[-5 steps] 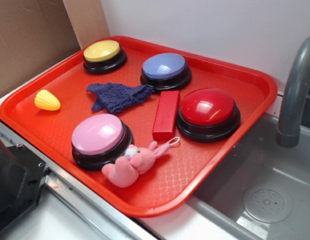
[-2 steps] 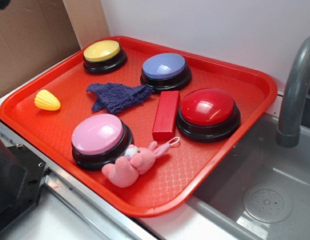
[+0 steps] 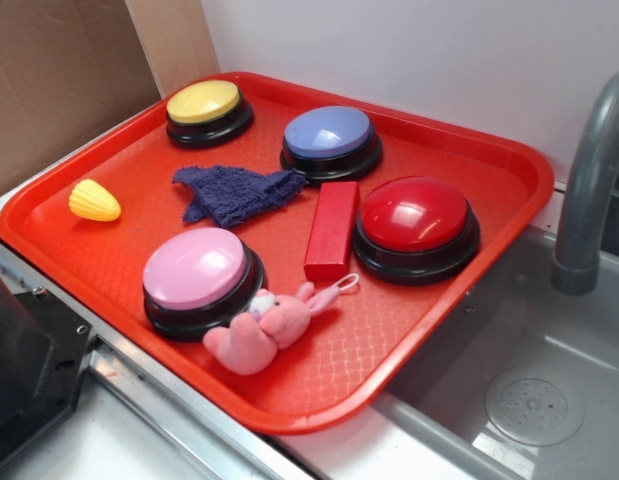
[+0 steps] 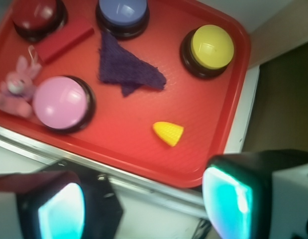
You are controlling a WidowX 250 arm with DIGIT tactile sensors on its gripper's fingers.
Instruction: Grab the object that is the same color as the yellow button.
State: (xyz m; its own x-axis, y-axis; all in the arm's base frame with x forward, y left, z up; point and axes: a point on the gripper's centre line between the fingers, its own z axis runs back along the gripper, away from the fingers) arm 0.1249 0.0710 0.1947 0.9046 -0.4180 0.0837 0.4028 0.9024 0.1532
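Note:
The object, a small yellow ridged cone (image 3: 94, 201), lies on its side near the left rim of the red tray (image 3: 529, 170). The yellow button (image 3: 204, 103) stands at the tray's back left corner. In the wrist view the yellow cone (image 4: 168, 133) lies beyond my fingers, with the yellow button (image 4: 211, 47) farther off to its upper right. My gripper (image 4: 144, 204) hangs open above the counter, outside the near rim of the tray (image 4: 144, 159), with nothing between its fingers (image 4: 228, 199). It does not show in the exterior view.
On the tray are a pink button (image 3: 195, 268), a blue button (image 3: 330, 133), a red button (image 3: 414, 215), a red block (image 3: 331, 230), a purple cloth (image 3: 234, 192) and a pink plush bunny (image 3: 264, 325). A grey faucet (image 3: 589, 190) and sink (image 3: 529, 400) lie to the right.
A dark part showed at the exterior view's top left corner 0.4 s ago and has almost left it now. Nothing on the tray has moved.

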